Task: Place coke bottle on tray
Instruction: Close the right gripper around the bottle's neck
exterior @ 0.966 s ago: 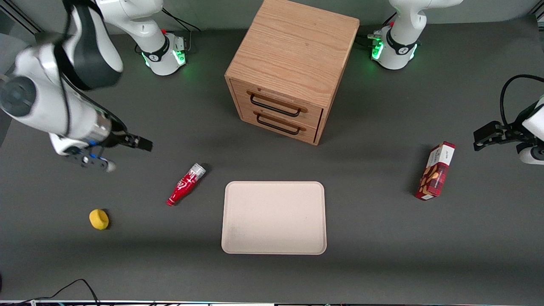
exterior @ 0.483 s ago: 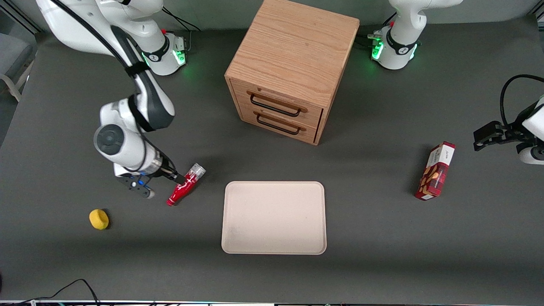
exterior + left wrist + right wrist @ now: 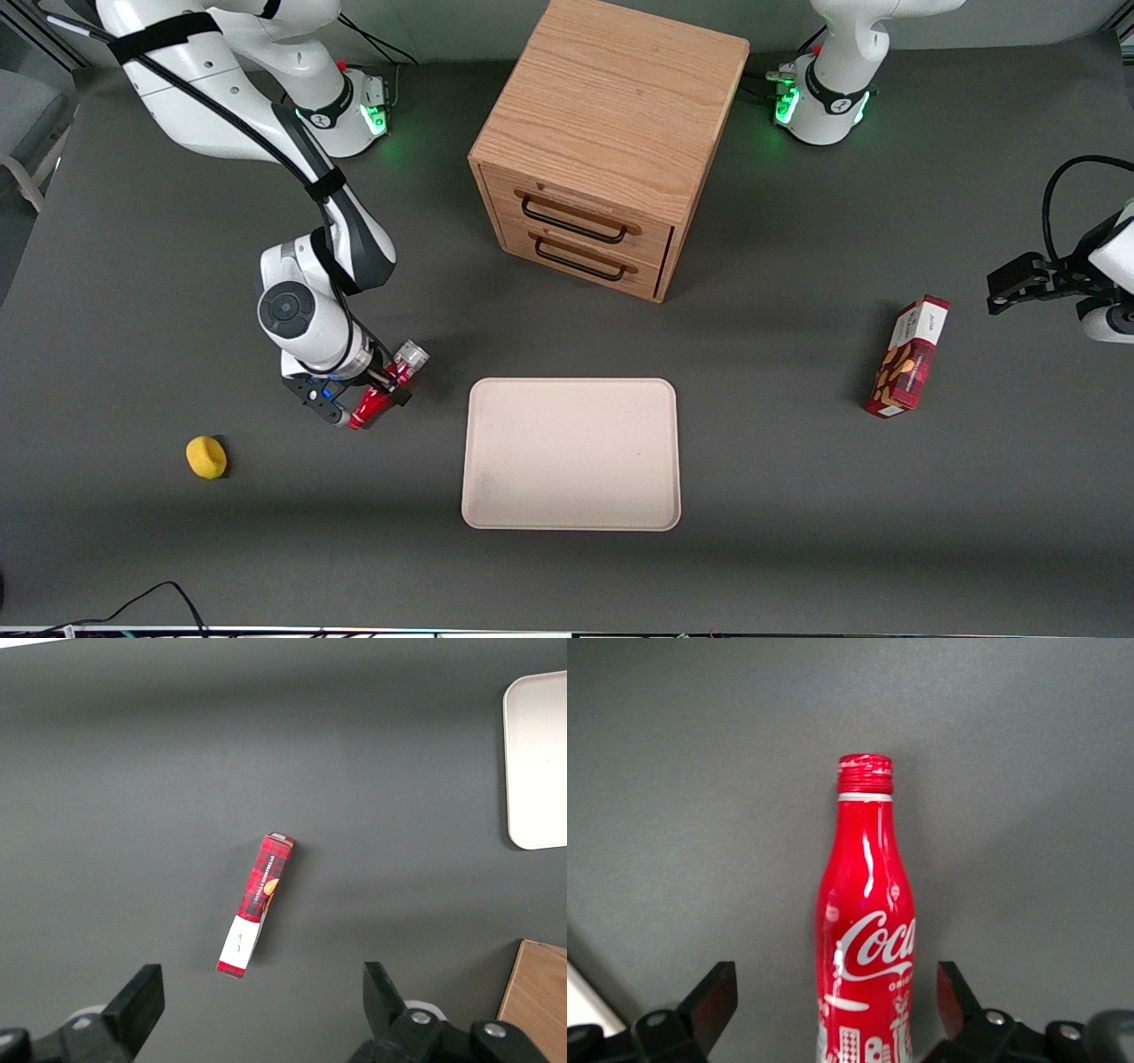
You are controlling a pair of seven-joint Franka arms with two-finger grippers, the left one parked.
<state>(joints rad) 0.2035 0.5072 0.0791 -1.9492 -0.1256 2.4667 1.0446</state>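
Our fingers (image 3: 709, 1005) were spread wide, one on each side of the coke bottle (image 3: 866, 930), not yet clamped. The gripper (image 3: 383, 386) sat low over the bottle's mid-body. The bottle lay flat on the table, long axis across the finger gap, cap end nearer the front camera. The tray (image 3: 571, 454) lay just beside it, bare.

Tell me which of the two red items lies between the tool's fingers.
The coke bottle, lying beside the tray, with the open tool straddling it. The red snack box lies toward the parked arm's end.
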